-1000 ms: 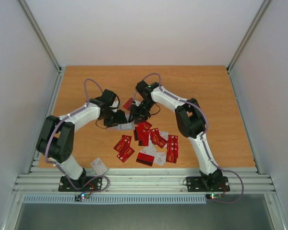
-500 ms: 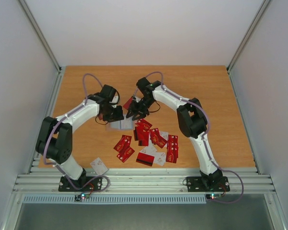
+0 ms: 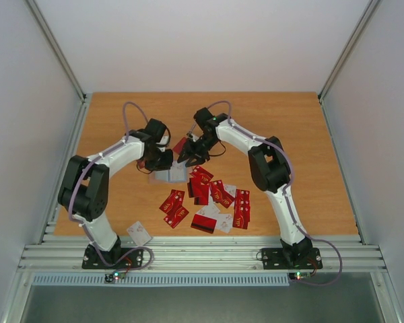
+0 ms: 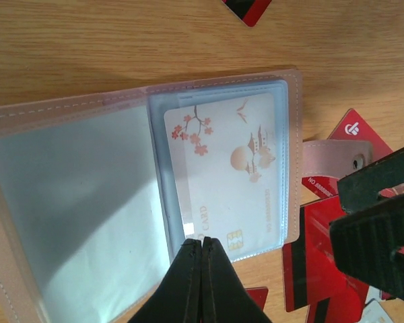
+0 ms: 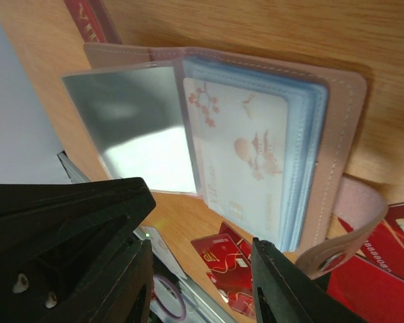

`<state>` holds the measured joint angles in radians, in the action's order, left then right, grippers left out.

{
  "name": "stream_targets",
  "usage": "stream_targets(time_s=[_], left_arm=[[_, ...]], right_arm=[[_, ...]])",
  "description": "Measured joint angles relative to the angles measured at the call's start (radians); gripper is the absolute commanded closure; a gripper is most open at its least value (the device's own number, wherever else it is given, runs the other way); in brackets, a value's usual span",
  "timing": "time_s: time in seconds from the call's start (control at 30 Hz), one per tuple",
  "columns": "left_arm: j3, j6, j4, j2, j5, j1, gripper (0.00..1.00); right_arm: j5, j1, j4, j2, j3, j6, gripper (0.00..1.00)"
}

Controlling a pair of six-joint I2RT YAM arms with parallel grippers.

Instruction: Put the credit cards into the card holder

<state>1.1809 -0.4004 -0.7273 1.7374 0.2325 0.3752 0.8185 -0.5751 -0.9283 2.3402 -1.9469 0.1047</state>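
Left tool [image 4: 201, 245] now pinched shut at card holder [image 4: 121, 188] edge, right tool [image 5: 202, 229] parted near it

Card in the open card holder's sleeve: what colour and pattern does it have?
White card with orange-pink blossoms, sun and pagoda; best in left wrist view.

There were one card holder [image 5: 342, 134], one blossom-printed card [image 4: 232, 175] inside it, and roughly a dozen red credit cards [image 3: 203, 179] (overlapping, exact count unclear).

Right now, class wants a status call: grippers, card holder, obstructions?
Left gripper shut at a clear sleeve's edge. Right gripper open, empty. Card holder lies open, one white card sleeved. Red cards loose beside it, none blocking.
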Motion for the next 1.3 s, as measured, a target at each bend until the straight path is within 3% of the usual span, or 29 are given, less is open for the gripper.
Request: stream_targets(time_s=[1.3], left_arm=[[0.013, 0.035, 0.023, 0.140, 0.007, -0.001, 1.00]], right_arm=[[0.060, 0.001, -0.005, 0.122, -0.050, -0.001, 0.58]])
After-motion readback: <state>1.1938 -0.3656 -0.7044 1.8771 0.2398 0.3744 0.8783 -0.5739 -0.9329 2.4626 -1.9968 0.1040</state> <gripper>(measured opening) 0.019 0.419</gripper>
